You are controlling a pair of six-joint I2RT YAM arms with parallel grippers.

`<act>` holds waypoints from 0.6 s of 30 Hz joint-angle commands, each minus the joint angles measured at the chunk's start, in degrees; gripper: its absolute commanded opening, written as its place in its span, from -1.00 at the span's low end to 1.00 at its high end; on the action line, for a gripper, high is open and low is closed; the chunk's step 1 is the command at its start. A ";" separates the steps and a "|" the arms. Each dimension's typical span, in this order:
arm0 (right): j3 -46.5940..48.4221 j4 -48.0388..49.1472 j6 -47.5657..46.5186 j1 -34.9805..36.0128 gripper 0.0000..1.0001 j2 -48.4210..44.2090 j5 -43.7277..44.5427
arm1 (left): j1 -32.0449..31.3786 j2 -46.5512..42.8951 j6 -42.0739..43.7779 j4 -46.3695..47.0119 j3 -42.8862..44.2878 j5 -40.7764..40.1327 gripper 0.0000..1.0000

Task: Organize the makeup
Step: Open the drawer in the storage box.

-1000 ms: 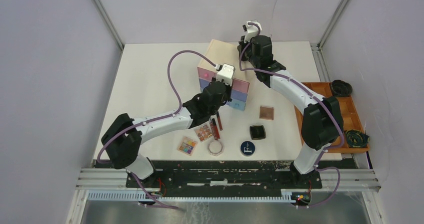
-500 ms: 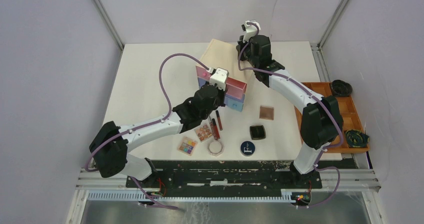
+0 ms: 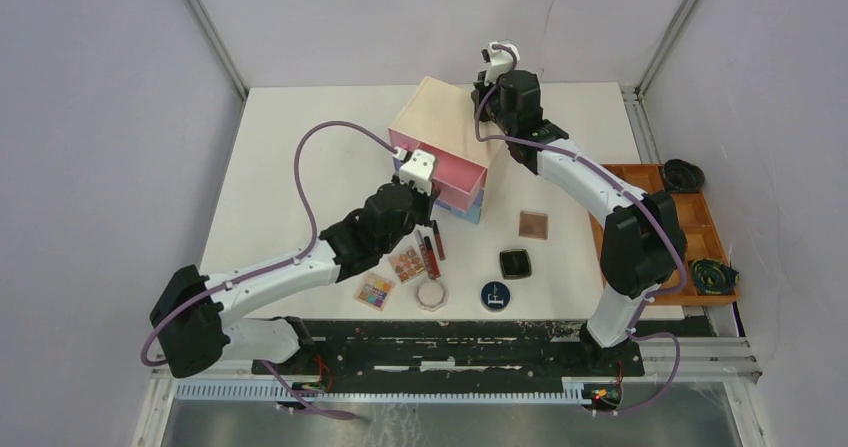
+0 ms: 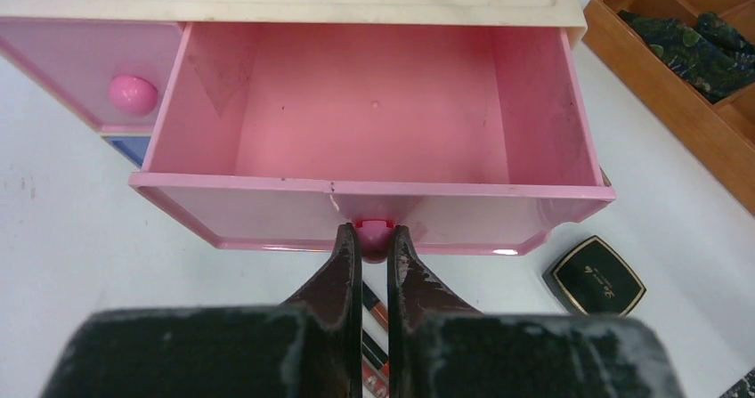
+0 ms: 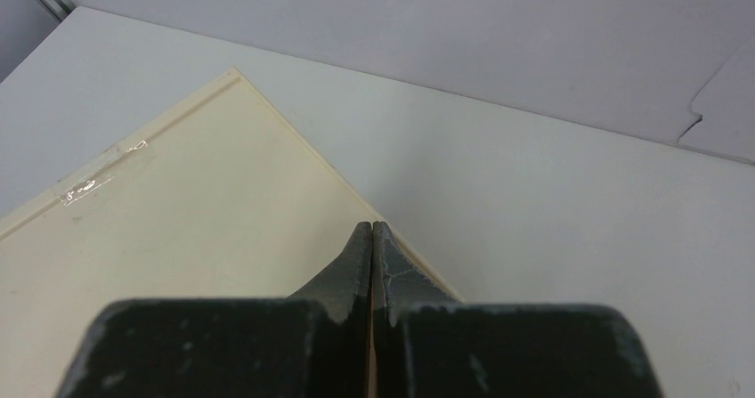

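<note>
Top external view: the makeup lies on the near half of the table (image 3: 290,167), none of it in the drawer. I count two eyeshadow palettes, a bright palette (image 3: 375,290) and a brownish palette (image 3: 407,263) touching corners, three slim tubes (image 3: 431,248) just right of them, one octagonal jar (image 3: 432,294), one round blue compact (image 3: 494,295), one black compact (image 3: 515,263) and one brown compact (image 3: 533,225). The jar and the round compact sit closest to the near edge.

My left gripper (image 4: 371,238) is clamped on the knob (image 4: 374,226) of the one open pink drawer (image 4: 374,122). My right gripper (image 5: 371,229), fingers pressed together, rests on the beige box (image 5: 178,264) at its far right edge.

One wooden tray (image 3: 700,222) sits at the right edge. The widest open table lies left of the box.
</note>
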 commanded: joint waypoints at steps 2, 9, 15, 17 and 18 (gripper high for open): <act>-5.31 -23.86 0.17 0.09 -0.99 7.26 0.76 | -0.29 -5.47 0.65 -4.43 -2.12 0.23 -0.94; -5.31 -24.01 0.14 0.12 -0.99 7.36 0.85 | -0.22 -8.76 1.26 -6.64 -3.37 -0.01 -0.94; -5.27 -23.95 0.12 0.09 -0.99 7.44 0.94 | -0.30 -9.88 1.26 -7.34 -4.99 -0.96 -0.94; -5.31 -23.95 0.12 0.12 -0.99 7.45 0.88 | -0.27 -9.68 1.05 -7.28 -5.35 -1.36 -0.84; -5.27 -23.93 0.12 0.08 -0.99 7.45 0.85 | -0.29 -9.53 1.00 -7.12 -5.48 -1.55 -0.75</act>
